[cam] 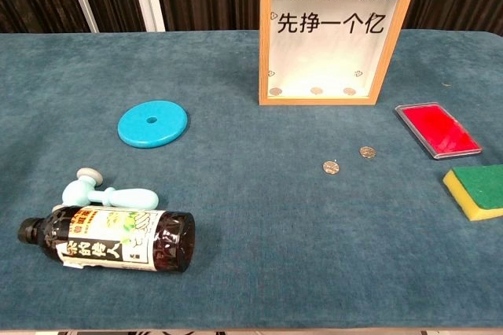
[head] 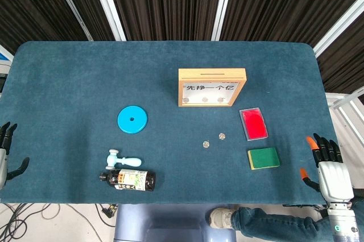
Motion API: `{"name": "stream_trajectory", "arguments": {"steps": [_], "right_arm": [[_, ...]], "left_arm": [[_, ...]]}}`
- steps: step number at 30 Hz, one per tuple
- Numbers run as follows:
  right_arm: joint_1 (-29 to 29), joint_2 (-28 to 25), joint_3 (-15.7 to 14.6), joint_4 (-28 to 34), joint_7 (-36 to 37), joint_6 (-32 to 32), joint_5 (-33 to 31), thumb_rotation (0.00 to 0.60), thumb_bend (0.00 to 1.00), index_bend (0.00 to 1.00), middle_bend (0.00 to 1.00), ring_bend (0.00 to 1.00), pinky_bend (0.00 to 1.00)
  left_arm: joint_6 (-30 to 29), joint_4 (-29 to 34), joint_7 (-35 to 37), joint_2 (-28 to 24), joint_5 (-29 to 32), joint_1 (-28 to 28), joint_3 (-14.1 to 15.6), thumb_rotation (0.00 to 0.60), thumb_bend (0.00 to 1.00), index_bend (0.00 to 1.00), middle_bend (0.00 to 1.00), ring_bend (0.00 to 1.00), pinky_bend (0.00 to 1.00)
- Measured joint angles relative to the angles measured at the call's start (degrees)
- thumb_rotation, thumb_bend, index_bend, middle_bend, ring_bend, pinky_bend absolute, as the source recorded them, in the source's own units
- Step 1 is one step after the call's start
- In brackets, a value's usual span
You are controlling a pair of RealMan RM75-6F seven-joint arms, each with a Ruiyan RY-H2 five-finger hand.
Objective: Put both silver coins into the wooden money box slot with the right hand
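**Both coins on worktop, robot hands idle at edges**

Ref: head view, clock directions taken from worktop centre.

1. Worktop (head: 68, 83): covered w/ dark teal cloth.
2. Money box (head: 212, 87): wooden frame, upright, approx. 1 o'clock, slot on top edge. Chest view shows clear front w/ printed text; three coins lie inside along the bottom.
3. Coins: two silver, flat on cloth at approx. 4 o'clock, in front of the box. Left coin (head: 206, 144) and right coin (head: 222, 136) lie near each other, not touching. Neither is in contact w/ a robot hand.
4. Right robot hand (head: 328, 169): at 4–5 o'clock, off the worktop's near right corner. Fingers spread wide, orange tips visible, holds nothing. Well apart from coins.
5. Left robot hand (head: 7, 151): at 8 o'clock, partly cut off by frame edge. Fingers apart, nothing held.
6. Other items:
   - Red tray (head: 253, 123), 3 o'clock, right of the coins.
   - Green sponge w/ yellow layer (head: 264, 158), just beside tray on the near side.
   - Blue disc (head: 132, 119) w/ centre hole, 9 o'clock.
   - Pale blue toy hammer (head: 122, 160), 7 o'clock.
   - Brown bottle (head: 128, 180), on its side, just beside the hammer, cap pointing left.
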State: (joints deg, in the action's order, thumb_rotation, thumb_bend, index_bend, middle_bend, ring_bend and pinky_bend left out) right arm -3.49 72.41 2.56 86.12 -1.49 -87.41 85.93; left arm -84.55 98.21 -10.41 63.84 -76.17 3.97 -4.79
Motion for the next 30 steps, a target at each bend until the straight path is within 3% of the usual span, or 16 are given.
{"name": "stream_trajectory", "arguments": {"steps": [11, 14, 24, 30], "right_arm": [[-0.04, 0.52, 0.0, 0.44, -0.88, -1.04, 1.91, 0.6, 0.4, 0.14, 0.01, 0.0, 0.0], [-0.66, 0.2, -0.03, 1.57, -1.18, 0.06, 2.16, 0.6, 0.4, 0.19, 0.01, 0.0, 0.0], [-8.44, -0.27, 2.59, 7.49, -5.67, 11.23, 0.93, 0.6, 0.4, 0.26, 0.01, 0.0, 0.0], [-13.73, 4.02, 4.44, 7.57, -11.29, 18.67, -2.92, 0.6, 0.4, 0.29, 0.01, 0.0, 0.0]], "left_arm": [[-0.03, -0.7, 1.06, 0.0, -1.32, 0.17, 0.22, 0.6, 0.29, 0.01, 0.0, 0.0, 0.0], [-0.23, -0.9, 1.42, -0.07, -1.89, 0.17, 0.25, 0.6, 0.29, 0.01, 0.0, 0.0, 0.0], [-0.17, -1.67, 3.38, -0.52, -3.59, 0.25, 0.74, 0.6, 0.29, 0.01, 0.0, 0.0, 0.0], [-0.1, -2.25, 4.79, -0.68, -5.04, 0.41, 1.03, 0.6, 0.3, 0.01, 0.0, 0.0, 0.0]]}}
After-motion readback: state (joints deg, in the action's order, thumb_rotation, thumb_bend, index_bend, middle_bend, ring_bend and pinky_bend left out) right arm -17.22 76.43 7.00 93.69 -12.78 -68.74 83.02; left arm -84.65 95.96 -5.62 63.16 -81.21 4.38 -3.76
